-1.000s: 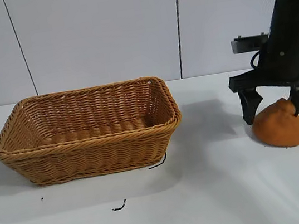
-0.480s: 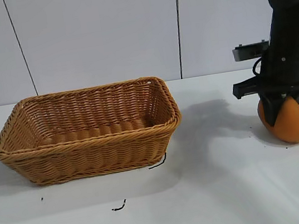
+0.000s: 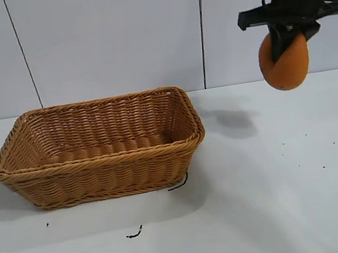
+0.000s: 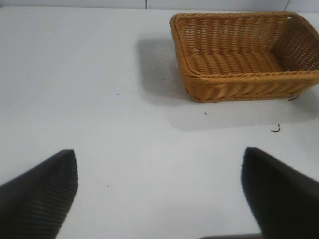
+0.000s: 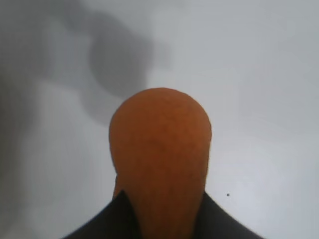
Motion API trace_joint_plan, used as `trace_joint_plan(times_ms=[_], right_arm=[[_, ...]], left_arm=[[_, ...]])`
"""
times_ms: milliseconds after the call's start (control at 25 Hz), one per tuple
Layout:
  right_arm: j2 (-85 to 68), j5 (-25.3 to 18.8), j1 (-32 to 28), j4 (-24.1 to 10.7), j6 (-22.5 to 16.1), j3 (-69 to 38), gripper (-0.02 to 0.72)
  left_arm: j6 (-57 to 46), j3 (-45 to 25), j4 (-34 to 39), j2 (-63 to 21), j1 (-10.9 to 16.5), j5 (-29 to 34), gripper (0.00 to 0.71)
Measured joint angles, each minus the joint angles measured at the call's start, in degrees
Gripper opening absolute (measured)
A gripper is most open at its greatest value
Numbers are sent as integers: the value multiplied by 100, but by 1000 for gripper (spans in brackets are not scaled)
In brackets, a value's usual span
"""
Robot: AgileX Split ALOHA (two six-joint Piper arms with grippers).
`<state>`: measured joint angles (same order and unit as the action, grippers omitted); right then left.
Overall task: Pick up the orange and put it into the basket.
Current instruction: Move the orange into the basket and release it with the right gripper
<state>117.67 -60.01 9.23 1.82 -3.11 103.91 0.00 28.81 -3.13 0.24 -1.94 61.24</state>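
Orange-skinned and a bit lumpy, the orange [image 3: 285, 63] is being carried high in the air, pinched at its narrow top by the right gripper [image 3: 287, 33], so the rounded bulk hangs below the fingers. That grip makes sense: the tapered end is the part narrow enough to be squeezed, and the heavy round end naturally dangles down. In the right wrist view the orange [image 5: 160, 159] is seen wedged between the two dark fingers, with only its shadow on the table [image 5: 269, 74] underneath, so nothing is touching it from below. It's held well above the table [image 3: 281, 199] and off to the right of the basket [image 3: 99, 148], not over it yet. The height is probably there so the thick braided rim can be cleared on the way across. The basket sits with its opening up and nothing visible inside. The left gripper [image 4: 159, 191] is parked away from all this, its fingers spread wide apart with nothing between them, the basket [image 4: 246, 52] visible farther off in its view. What's left, by the look of it, is a sideways carry over the basket and a release; a slip could be risked with such a pinch on a tapering end.
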Motion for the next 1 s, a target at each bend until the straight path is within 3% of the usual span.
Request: trace_joint_plan(times_ms=[400, 720, 1000], right_arm=[[0, 179, 1177, 33, -134, 744, 97], [374, 1098, 2163, 291, -149, 755, 97], [1351, 1812, 2602, 444, -149, 755, 97]], left_arm=[[0, 0, 0, 0, 0, 0, 639], [0, 0, 0, 0, 0, 6, 639], [0, 0, 0, 0, 0, 6, 639]])
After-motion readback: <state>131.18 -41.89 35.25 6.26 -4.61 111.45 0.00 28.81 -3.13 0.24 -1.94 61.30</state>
